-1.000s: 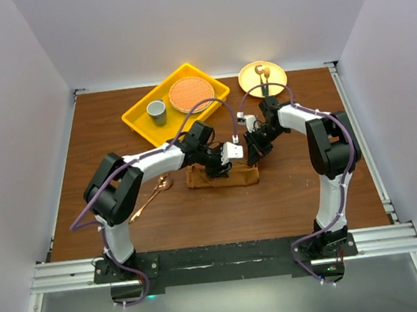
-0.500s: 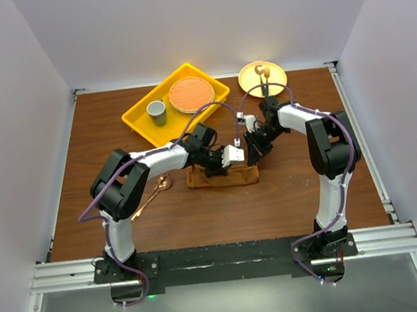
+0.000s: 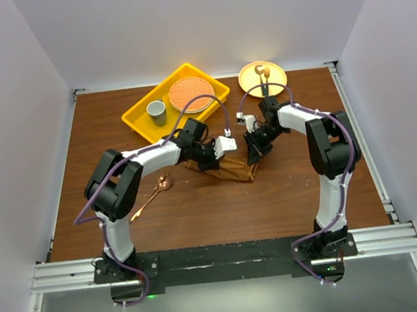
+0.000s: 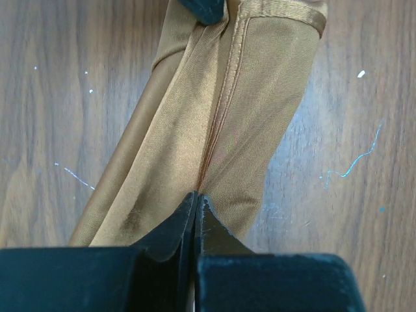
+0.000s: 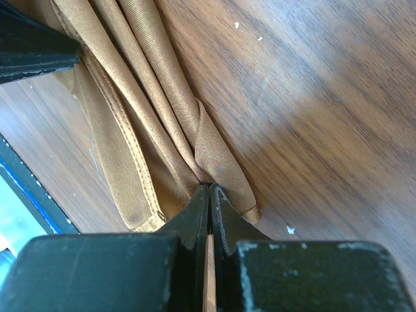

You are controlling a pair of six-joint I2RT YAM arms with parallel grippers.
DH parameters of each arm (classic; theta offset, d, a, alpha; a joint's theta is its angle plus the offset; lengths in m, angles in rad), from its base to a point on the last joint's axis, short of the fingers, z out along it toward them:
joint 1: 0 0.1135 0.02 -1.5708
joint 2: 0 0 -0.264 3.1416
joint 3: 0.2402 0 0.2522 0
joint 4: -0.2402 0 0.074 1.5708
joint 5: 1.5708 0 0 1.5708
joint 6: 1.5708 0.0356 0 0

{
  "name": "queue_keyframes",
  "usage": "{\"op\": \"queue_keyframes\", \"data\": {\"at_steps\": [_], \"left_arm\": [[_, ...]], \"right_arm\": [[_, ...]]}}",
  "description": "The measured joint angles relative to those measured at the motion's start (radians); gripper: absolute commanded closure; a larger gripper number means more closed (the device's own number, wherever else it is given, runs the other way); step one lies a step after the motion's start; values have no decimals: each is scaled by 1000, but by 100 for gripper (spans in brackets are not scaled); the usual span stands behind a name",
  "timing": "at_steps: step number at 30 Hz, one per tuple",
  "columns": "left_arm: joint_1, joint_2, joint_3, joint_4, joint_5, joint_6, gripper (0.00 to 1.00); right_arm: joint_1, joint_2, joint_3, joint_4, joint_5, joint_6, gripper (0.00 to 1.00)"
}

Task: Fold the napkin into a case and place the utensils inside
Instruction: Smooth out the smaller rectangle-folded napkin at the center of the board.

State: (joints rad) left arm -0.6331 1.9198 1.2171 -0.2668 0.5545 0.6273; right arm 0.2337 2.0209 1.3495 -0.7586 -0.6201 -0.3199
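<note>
The napkin [image 3: 229, 172] lies central — spoon [image 3: 150, 199] left of it, tray [image 3: 138, 120] behind (cup [image 3: 157, 113] inside), plate [image 3: 276, 79] back right.

Your left arm [image 3: 155, 154] and right arm [image 3: 294, 116] are white with big black joints. A thin purple cable [image 3: 208, 100] runs along each one. Your fingers [image 4: 166, 237] are black and end in points.

The soft rust-brown cloth napkin [image 4: 253, 117] runs off the top of both wrist views, its pinched bit hidden between the fingers [image 4: 168, 229] of the left end effector [image 4: 197, 200].
</note>
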Motion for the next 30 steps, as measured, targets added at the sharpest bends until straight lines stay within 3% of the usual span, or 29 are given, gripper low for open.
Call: {"op": "queue_keyframes", "data": {"at_steps": [1,2,6,13,22,30], "left_arm": [[0,1,0,1,-4,-7,81],[0,3,0,4,-6,-15,69],[-1,0,-19,40,-6,-47,56],[-1,-45,-64,87,19,-63,54],[-3,-41,10,64,67,-12,69],[-11,31,22,28,64,51,69]], "right_arm": [[0,0,0,0,0,0,100],[0,0,0,0,0,0,100],[0,0,0,0,0,0,100],[0,0,0,0,0,-3,100],[0,0,0,0,0,-4,100],[0,0,0,0,0,-4,100]]}}
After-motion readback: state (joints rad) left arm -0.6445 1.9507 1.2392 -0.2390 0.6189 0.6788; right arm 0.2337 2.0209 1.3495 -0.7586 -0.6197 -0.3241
